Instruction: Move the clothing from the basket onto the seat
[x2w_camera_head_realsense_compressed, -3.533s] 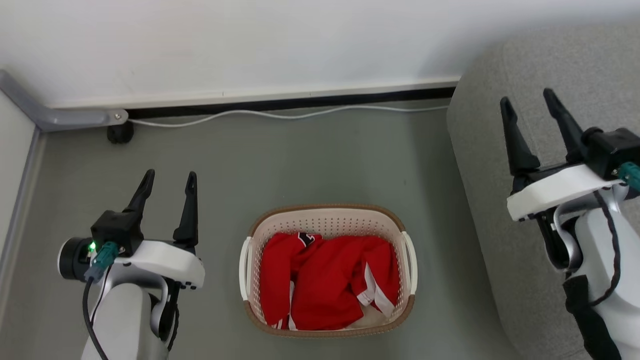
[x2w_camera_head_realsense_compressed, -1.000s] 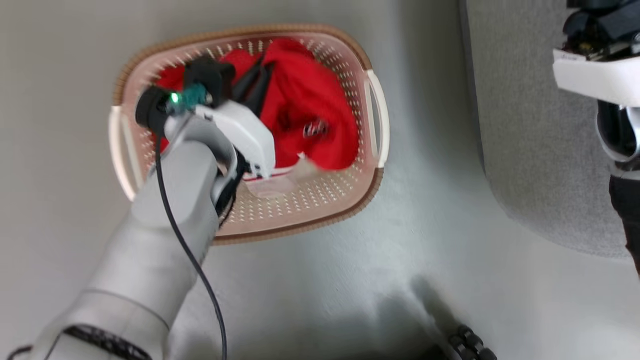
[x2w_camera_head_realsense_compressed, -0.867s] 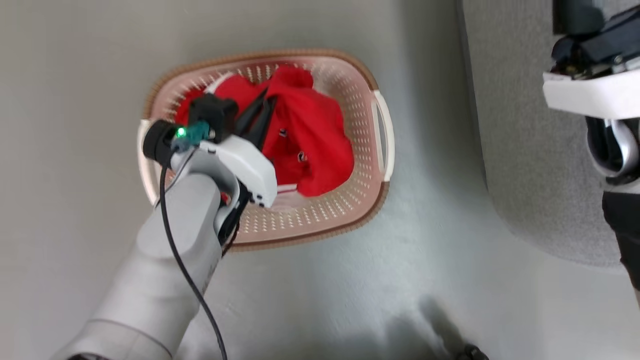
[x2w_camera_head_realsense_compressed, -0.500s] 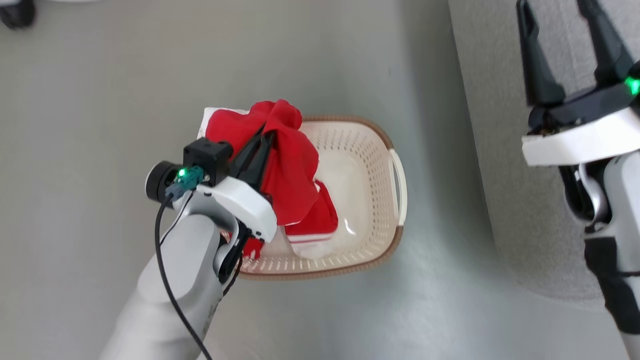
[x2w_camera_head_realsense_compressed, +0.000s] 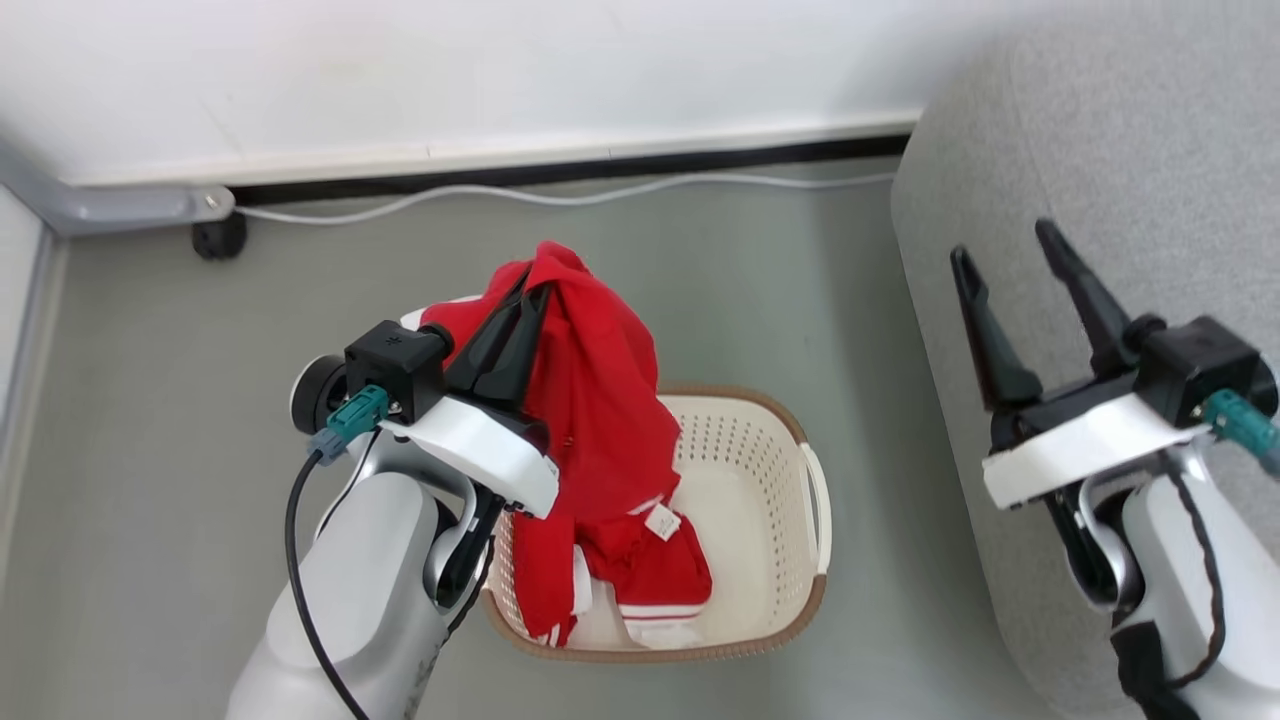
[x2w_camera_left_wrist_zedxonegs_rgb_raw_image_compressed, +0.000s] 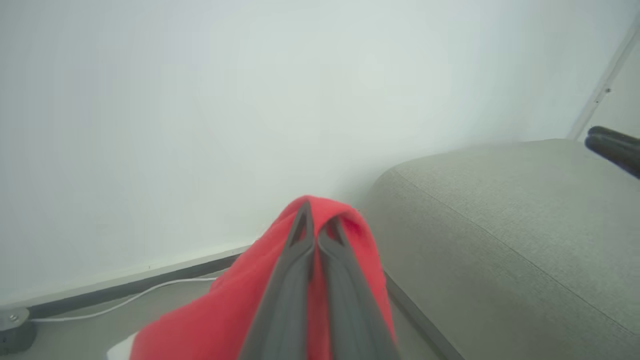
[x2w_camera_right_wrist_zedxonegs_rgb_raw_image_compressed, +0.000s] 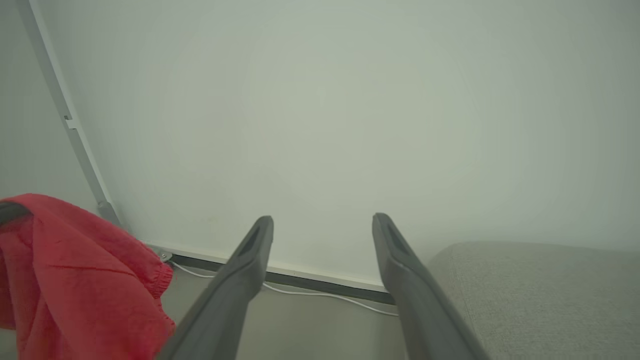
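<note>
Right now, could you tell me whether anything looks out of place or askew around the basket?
Nothing looks spilled or damaged. One oddity: the clothing pinched in the left claw hangs half out, its lower end bunched inside the basket.

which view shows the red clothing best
Head view: the red clothing hangs whole from the left gripper, down into the basket. Left wrist view gives a fold pinched between the fingers; right wrist view a bunch at its left edge.
</note>
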